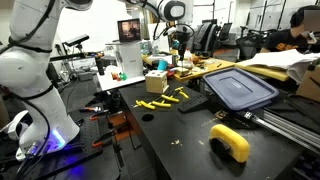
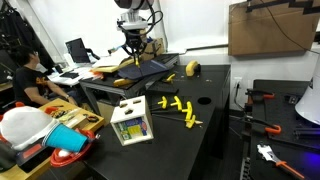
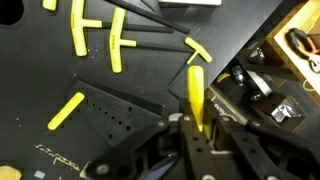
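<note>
My gripper (image 3: 197, 122) is shut on a yellow stick (image 3: 196, 92), which stands up between the fingers in the wrist view. In both exterior views the gripper (image 1: 180, 42) (image 2: 135, 47) hangs near the edge of the black table. Several more yellow sticks and T-shaped pieces lie loose on the table (image 1: 162, 100) (image 2: 180, 106) (image 3: 115, 42), and a single one lies apart (image 3: 65, 111). A wooden box with shaped holes (image 1: 157, 82) (image 2: 131, 122) stands next to them.
A dark blue lid (image 1: 240, 88) lies on the table, with a yellow curved object (image 1: 230, 141) (image 2: 193, 68) near the edge. Stacked bowls (image 2: 65, 142) sit on a side table. A cardboard box (image 2: 265, 30) is on the wall side. A person (image 2: 25, 75) sits at a desk.
</note>
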